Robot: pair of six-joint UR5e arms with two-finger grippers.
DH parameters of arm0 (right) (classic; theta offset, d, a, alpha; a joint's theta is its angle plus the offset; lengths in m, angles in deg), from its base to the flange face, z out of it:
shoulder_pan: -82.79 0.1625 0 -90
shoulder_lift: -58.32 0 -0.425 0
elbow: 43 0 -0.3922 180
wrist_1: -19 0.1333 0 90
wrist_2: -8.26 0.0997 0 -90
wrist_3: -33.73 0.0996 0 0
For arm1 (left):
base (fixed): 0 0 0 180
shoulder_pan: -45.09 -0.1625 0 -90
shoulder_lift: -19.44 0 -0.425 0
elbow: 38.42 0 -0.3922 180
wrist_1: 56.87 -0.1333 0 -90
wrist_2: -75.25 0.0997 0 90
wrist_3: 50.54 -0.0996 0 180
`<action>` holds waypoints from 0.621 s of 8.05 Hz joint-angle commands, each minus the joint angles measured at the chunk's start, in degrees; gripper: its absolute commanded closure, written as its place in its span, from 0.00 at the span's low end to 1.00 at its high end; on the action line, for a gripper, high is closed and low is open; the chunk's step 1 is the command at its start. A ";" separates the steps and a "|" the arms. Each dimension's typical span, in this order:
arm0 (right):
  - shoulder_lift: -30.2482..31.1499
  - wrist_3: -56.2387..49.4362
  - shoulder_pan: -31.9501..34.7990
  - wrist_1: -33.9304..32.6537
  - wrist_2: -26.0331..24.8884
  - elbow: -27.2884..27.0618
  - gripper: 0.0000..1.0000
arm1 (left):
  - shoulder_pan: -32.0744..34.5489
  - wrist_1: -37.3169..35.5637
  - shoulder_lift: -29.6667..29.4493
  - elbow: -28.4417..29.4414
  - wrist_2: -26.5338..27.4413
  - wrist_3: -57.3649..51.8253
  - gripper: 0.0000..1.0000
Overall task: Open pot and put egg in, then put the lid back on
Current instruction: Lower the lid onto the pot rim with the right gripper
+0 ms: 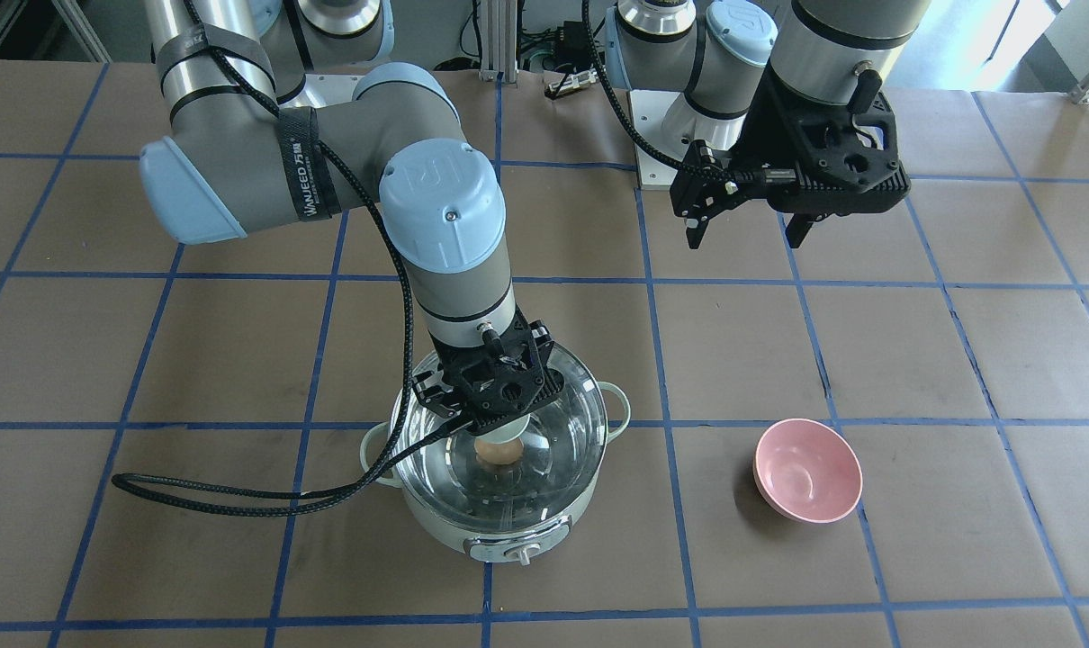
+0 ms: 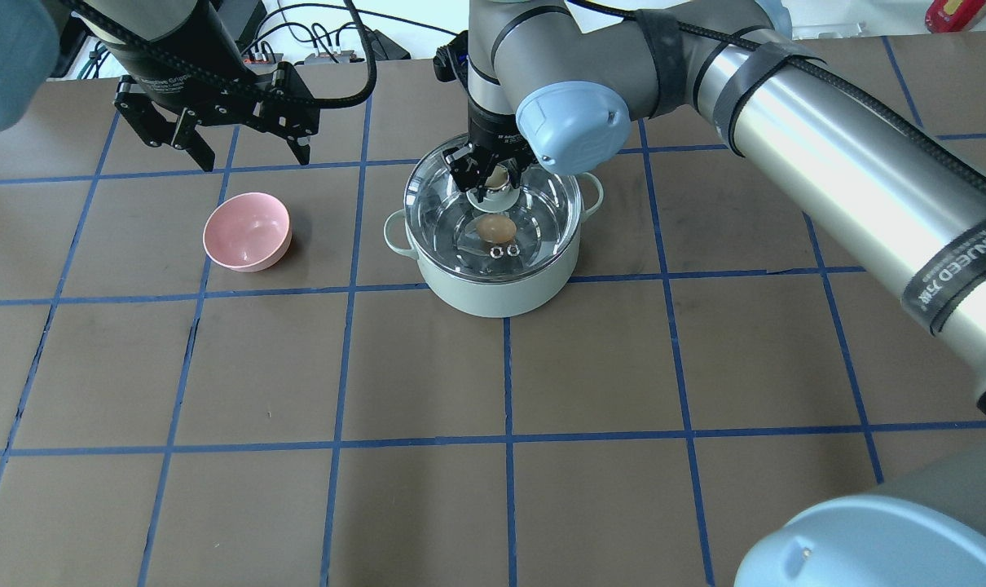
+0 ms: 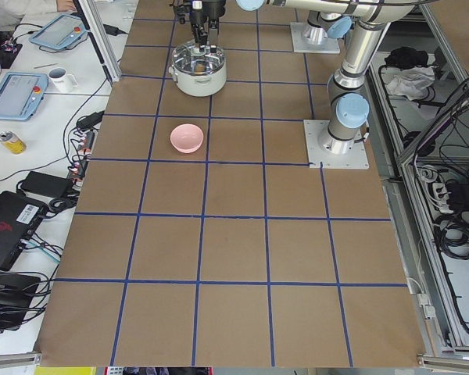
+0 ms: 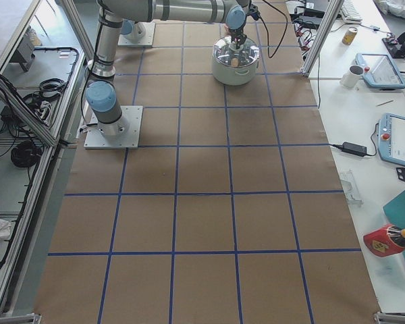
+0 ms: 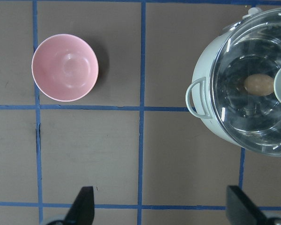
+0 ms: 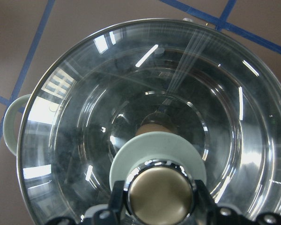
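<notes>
Overhead exterior: right pincer (image 2: 493, 181) clamped on clear glass lid (image 2: 544, 218), tan egg (image 2: 496, 229) beneath, left pincer (image 2: 255, 159) agape.

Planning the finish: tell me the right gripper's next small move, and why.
Probably open the right gripper and let go of the knob: the egg lies inside the pot, and the lid looks seated on its rim, so only release seems left.

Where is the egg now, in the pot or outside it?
Inside: the egg lies on the steel bottom of the pot, visible through the glass lid over it.
</notes>
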 commanded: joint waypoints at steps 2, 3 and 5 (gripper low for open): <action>0.03 -0.35 0.00 0.00 -0.54 -0.09 1.00 | -0.10 -0.85 -0.19 -0.11 -0.43 -0.13 0.00; 0.03 -0.09 0.00 0.00 -0.54 -0.09 1.00 | -0.02 -0.86 -0.10 -0.11 -0.26 -0.13 0.00; -0.06 -0.26 0.00 0.00 -0.54 -0.17 1.00 | -0.02 -0.86 -0.19 -0.11 -0.26 -0.13 0.00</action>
